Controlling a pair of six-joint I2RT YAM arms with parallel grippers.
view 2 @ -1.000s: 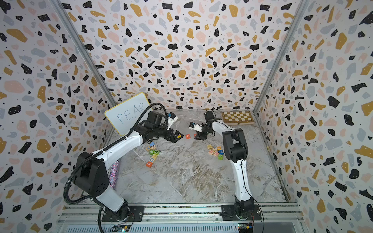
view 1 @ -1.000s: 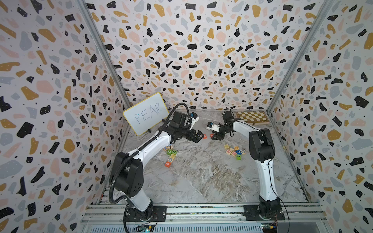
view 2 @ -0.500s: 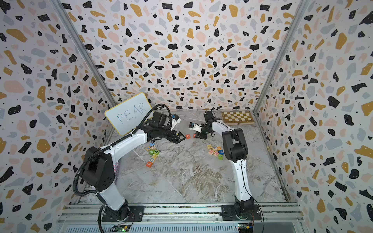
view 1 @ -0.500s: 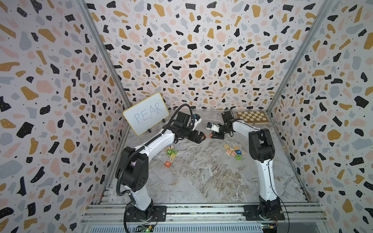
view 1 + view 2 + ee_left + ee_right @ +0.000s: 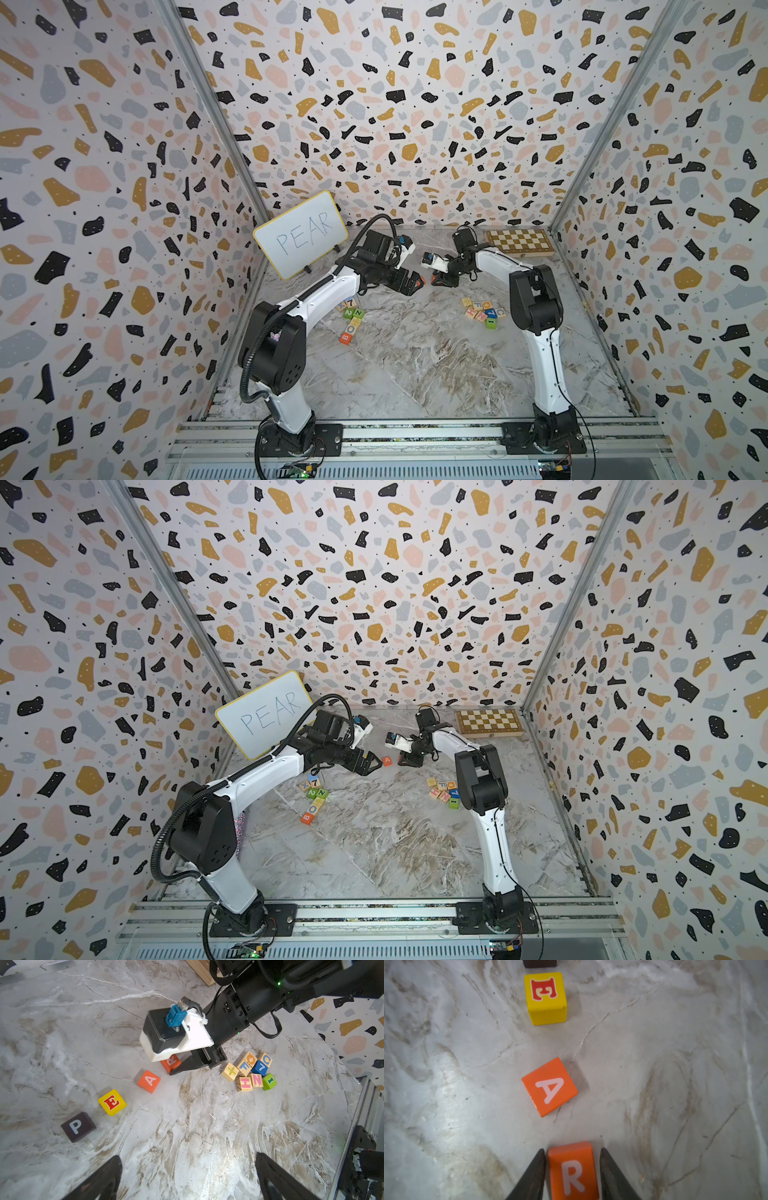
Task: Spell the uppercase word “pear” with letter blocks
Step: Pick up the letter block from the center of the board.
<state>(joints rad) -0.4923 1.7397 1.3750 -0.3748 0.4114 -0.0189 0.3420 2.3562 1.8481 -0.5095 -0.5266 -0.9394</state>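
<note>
A grey marble-patterned tabletop (image 5: 415, 374) holds a propped yellow-rimmed whiteboard (image 5: 300, 239) handwritten PEAR, the word to copy. The left gripper (image 5: 187, 1155) hovers beside the whiteboard, spread wide and empty, likely leaving room. The right gripper (image 5: 572, 1149) straddles the orange-red cube lettered R (image 5: 573, 1169), slightly parted with a thin gap each side and not pinching, apparently seating the last letter. The row runs away from the whiteboard: dark cube P (image 5: 78, 1126) nearest, yellow cube E (image 5: 112, 1102), orange-red cube A (image 5: 149, 1081) askew, R farthest.

Both top views look down from high in front; close wrist views share the A block (image 5: 149, 1081) (image 5: 549, 1086).
</note>
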